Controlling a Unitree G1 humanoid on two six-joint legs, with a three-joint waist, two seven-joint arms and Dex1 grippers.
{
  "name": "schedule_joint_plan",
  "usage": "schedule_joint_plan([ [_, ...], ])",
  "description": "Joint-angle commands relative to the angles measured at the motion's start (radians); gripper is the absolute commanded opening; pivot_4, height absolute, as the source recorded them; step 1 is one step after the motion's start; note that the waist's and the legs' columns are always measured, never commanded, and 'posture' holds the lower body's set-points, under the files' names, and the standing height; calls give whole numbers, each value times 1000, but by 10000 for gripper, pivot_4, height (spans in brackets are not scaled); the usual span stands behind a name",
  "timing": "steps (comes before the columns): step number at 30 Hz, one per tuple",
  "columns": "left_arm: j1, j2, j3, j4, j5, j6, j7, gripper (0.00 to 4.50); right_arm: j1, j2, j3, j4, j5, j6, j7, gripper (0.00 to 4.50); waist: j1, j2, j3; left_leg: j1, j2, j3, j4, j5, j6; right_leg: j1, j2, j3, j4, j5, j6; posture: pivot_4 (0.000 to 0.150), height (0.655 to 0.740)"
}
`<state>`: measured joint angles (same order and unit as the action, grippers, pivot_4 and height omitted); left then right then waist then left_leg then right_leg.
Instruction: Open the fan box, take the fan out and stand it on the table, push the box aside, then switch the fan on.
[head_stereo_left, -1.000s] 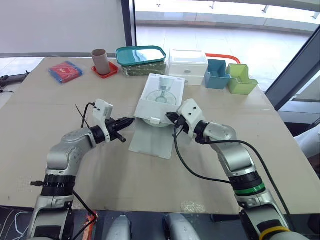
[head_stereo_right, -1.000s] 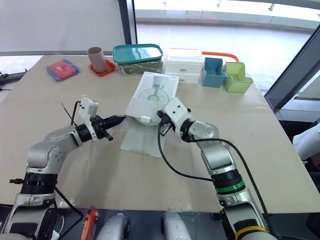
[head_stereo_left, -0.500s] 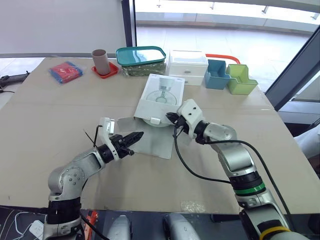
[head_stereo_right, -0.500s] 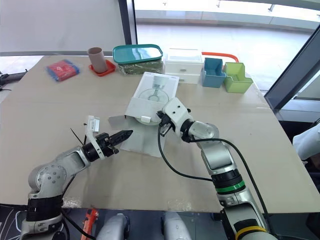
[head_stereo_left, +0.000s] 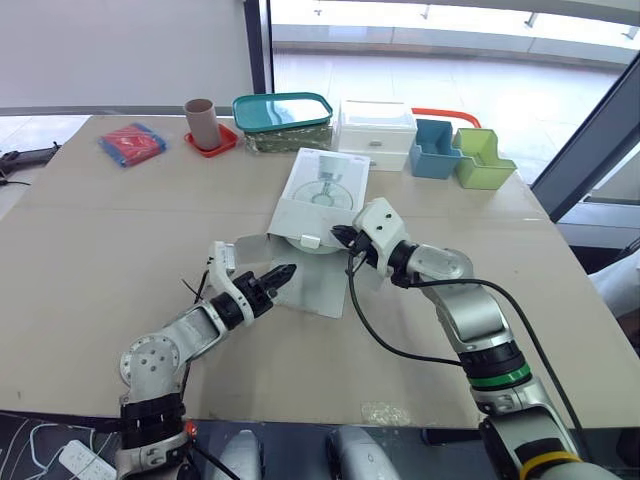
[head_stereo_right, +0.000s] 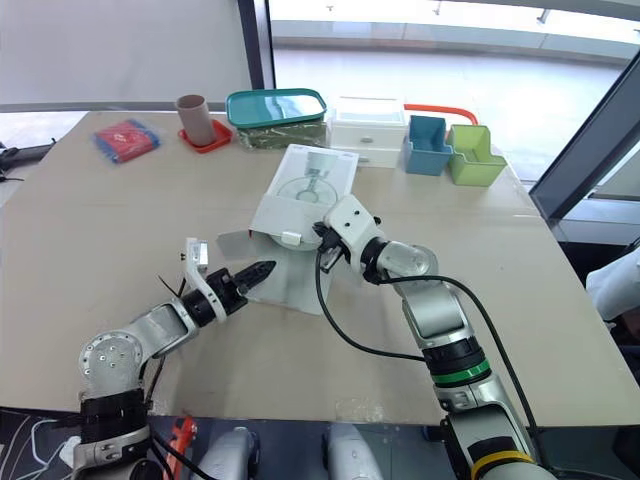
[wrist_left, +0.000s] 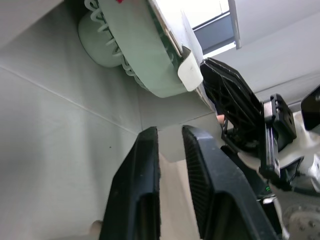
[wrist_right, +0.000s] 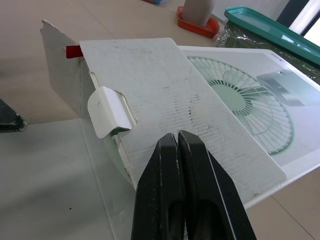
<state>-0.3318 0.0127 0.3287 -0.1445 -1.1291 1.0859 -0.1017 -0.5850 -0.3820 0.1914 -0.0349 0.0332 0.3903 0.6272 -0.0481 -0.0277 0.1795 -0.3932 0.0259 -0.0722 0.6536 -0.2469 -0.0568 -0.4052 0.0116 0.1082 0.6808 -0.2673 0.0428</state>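
A: Layout, and the reason for it?

B: The fan box (head_stereo_left: 325, 185) lies flat mid-table (head_stereo_left: 100, 230), with its mouth turned towards the robot. The main flap (head_stereo_left: 312, 285) is folded out flat on the tabletop, so the box counts as opened. The fan (wrist_left: 132, 60) is still lodged inside, and its pale green grille can be seen in the mouth.

A: Grippers?

B: The right gripper (wrist_right: 177, 136) is closed with its fingers pressed together. Its tips are planted on the top panel by the open end, judged as a hold-down so the box cannot slide. The left gripper (head_stereo_left: 280, 272) is held low over the flap and aimed at the mouth. Its fingers are parted by a narrow gap and nothing is gripped. It is probably lined up to reach the fan.

A: Small parts?

B: The left side flap (head_stereo_left: 250, 246) is splayed outward. The tuck tab (wrist_right: 110, 111) hangs curled at the top panel's edge.

A: Change against a second ago?

B: The left gripper has been moved from beside the box's left edge down onto the flap area, with the elbow swung towards the robot. The side flap has been pulled out. No shift is noted in the box or the right gripper.
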Motion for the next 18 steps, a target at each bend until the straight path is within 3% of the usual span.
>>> schedule_joint_plan([
  [1, -35, -22, 17, 47, -13, -48, 37, 21270, 7, -5, 3, -1, -5, 12, 3, 478, -1, 0, 0, 0, 0, 0, 0, 0, 0, 0, 0, 0, 0, 0, 0, 1500, 7400],
  [6, -56, -16, -21, 80, 38, -89, 29, 36093, 7, -10, 1, -5, -5, 15, 6, 478, -1, 0, 0, 0, 0, 0, 0, 0, 0, 0, 0, 0, 0, 0, 0, 1500, 7400],
  [18, -86, -17, -36, 152, 102, -156, 17, 36093, -4, -14, 5, 1, -7, 12, 12, 478, 0, 0, 0, 0, 0, 0, 0, 0, -1, 0, 0, 0, 0, 0, 0, 1500, 7400],
])
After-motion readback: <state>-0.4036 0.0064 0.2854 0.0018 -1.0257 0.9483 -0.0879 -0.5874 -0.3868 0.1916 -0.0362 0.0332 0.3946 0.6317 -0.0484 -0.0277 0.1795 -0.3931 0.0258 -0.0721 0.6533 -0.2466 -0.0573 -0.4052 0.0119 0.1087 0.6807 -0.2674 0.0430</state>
